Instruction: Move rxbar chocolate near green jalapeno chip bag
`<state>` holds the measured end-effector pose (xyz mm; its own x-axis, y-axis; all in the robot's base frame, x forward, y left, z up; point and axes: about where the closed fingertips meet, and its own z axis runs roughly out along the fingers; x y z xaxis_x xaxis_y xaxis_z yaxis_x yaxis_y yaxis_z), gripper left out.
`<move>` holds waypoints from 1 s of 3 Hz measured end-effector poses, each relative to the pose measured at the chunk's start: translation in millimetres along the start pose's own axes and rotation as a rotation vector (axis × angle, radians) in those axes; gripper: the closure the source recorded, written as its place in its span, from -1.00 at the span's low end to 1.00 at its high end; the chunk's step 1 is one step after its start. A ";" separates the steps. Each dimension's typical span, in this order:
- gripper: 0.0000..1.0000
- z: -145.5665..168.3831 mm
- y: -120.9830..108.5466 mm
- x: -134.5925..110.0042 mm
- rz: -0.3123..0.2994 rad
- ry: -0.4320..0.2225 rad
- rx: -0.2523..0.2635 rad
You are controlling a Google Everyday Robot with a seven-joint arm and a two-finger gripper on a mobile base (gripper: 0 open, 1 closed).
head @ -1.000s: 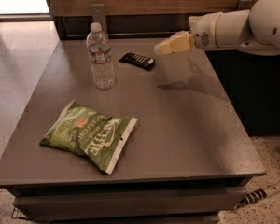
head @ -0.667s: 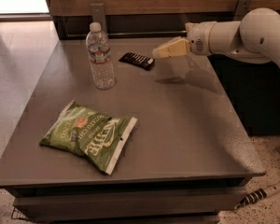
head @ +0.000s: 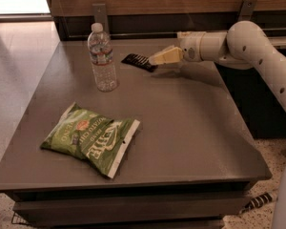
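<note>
The rxbar chocolate (head: 138, 62), a small flat black wrapper with pale stripes, lies at the back of the grey table (head: 190, 128), right of the water bottle. The green jalapeno chip bag (head: 91, 137), crinkled with white lettering and a red-orange emblem, lies flat near the table's front left. My gripper (head: 155, 60), with pale yellow fingers, reaches in from the right and its tips are at the right end of the rxbar, just above or touching it. The white arm (head: 248, 44) stretches off to the right.
A clear plastic water bottle (head: 102, 58) stands upright at the back left, just left of the rxbar. A wooden wall with metal brackets (head: 101, 13) runs behind the table. Tiled floor lies to the left and speckled floor to the right.
My gripper has moved left along the back of the table, from a gap to the right of the rxbar to right at its right end. The bar, bottle and bag have not moved.
</note>
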<state>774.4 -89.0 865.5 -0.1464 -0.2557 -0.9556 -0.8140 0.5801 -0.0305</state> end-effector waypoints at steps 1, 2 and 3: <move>-1.00 29.6 0.0 6.9 -0.009 -0.001 -0.052; -1.00 50.9 9.3 14.1 -0.007 -0.004 -0.084; -1.00 63.6 21.7 23.3 0.009 -0.006 -0.069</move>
<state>789.1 -33.2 824.0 -0.1511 -0.2458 -0.9575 -0.8493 0.5279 -0.0015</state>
